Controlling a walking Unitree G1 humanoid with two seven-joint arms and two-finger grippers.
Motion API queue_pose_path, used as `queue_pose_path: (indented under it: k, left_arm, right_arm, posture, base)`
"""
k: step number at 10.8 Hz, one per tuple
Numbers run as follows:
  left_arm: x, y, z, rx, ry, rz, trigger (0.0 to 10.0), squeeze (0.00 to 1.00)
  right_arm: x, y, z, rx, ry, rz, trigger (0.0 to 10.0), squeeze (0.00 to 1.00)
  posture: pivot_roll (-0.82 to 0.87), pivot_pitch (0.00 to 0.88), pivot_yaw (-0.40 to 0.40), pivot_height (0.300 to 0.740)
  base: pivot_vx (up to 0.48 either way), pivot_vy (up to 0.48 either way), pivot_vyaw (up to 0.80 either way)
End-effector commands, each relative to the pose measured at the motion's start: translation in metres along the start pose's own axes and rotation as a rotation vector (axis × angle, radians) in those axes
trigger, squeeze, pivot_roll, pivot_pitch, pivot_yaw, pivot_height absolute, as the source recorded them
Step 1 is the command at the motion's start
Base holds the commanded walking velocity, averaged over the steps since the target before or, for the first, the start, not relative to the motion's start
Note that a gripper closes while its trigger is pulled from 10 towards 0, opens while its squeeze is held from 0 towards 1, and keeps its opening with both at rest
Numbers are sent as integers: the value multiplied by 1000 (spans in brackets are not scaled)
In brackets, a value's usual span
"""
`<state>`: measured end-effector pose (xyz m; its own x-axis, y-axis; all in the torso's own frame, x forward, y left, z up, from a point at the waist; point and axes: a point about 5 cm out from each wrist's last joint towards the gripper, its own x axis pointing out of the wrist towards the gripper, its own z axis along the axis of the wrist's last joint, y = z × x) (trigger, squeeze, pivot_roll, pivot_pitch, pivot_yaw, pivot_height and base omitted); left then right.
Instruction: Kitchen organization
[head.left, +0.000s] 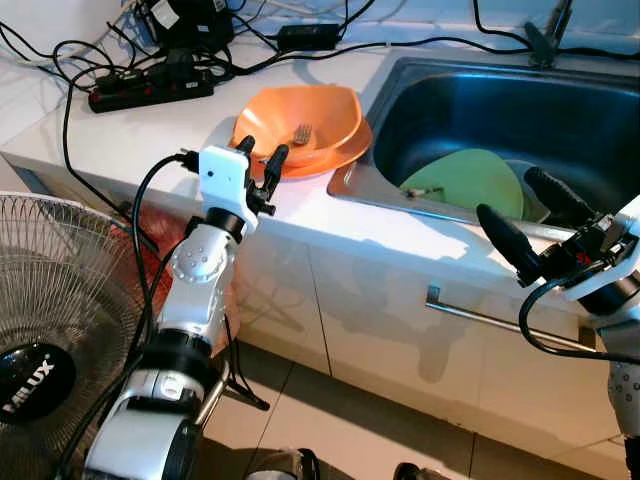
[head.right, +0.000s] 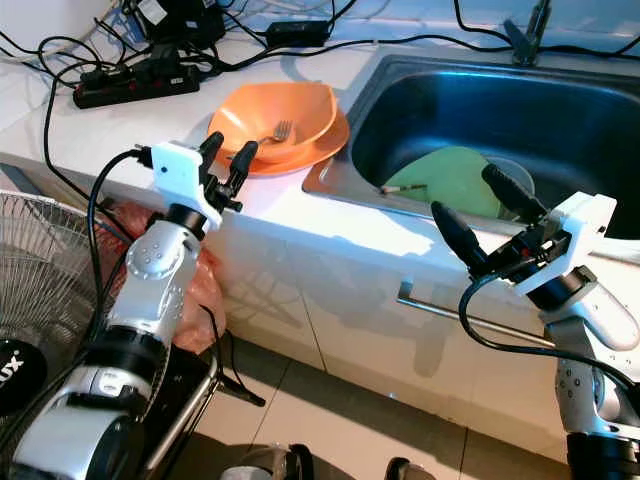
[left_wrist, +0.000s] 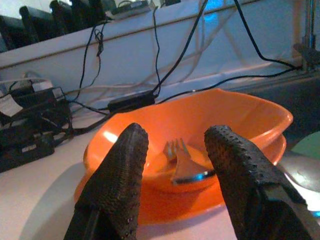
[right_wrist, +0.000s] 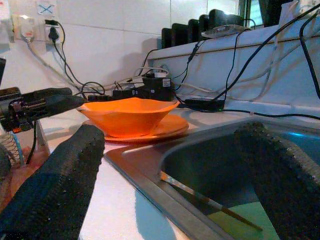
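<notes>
While the white counter (head.left: 300, 215) runs across the middle of the left eye view, an orange bowl (head.left: 300, 125) sits on an orange plate (head.left: 335, 155) in the upper centre of the frame, just beside the left rim of the steel sink (head.left: 480, 100). A fork (head.left: 301, 134) lies inside the bowl, its tines pointing toward the back wall. The left gripper (head.left: 260, 158) is raised at the counter's front edge, right in front of the plate; its two black fingers stand apart with nothing between them, and in the left wrist view the fingertips (left_wrist: 125, 165) frame the bowl and fork without touching either.

In the sink, at the right of the frame, a green plate (head.left: 470, 180) leans against the near wall, with what looks like a pale bowl or lid behind it, though the glare makes that hard to tell. A thin utensil (head.right: 403, 187) rests across the sink's near edge onto the green plate. The right gripper (head.left: 535, 220) hovers at the lower right over the sink's front rim, its fingers spread wide and empty.

A black power strip (head.left: 150, 90) and a tangle of cables (head.left: 200, 40) lie on the counter at the upper left. A standing fan (head.left: 50, 300) occupies the lower left corner, and a drawer handle (head.left: 490, 320) runs along the cabinet front below the sink.
</notes>
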<state>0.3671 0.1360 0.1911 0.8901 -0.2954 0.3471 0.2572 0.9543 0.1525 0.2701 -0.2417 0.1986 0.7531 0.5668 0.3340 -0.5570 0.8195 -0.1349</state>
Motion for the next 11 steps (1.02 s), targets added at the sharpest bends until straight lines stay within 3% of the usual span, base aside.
queue_pose_path:
  k: [1, 5, 6, 7, 8, 10, 11]
  left_arm:
    - [1, 5, 1, 7, -6, 26, 10000, 0]
    - [4, 3, -9, -6, 20, 45, 10000, 0]
    - [5, 0, -12, -15, 28, 42, 5333, 0]
    - [5, -2, -13, -17, 29, 40, 3451, 0]
    - [5, -2, -13, -18, 28, 40, 2549, 0]
    - [4, -1, -14, -17, 28, 45, 1961, 0]
    - [4, 0, -14, -16, 26, 46, 0, 0]
  right_arm:
    - [1, 2, 1, -8, -5, 5, 10000, 0]
    - [2, 2, 1, -7, -5, 7, 10000, 0]
    - [2, 2, 1, -7, -5, 8, 10000, 0]
    - [3, 2, 1, -7, -5, 9, 10000, 0]
    - [3, 2, 1, -7, -6, 9, 10000, 0]
    - [3, 2, 0, -9, 2, 10, 10000, 0]
    - [3, 2, 0, -9, 0, 11, 10000, 0]
  posture:
    - [14, 130, 105, 740]
    - [12, 132, 103, 740]
    - [6, 131, 100, 740]
    - [6, 131, 100, 740]
    - [6, 131, 100, 740]
    - [7, 129, 102, 740]
    - [7, 129, 102, 740]
  base:
    - [0, 0, 0]
    - [0, 0, 0]
    - [0, 0, 0]
    - [0, 0, 0]
    - [0, 0, 0]
    - [0, 0, 0]
    - [0, 0, 0]
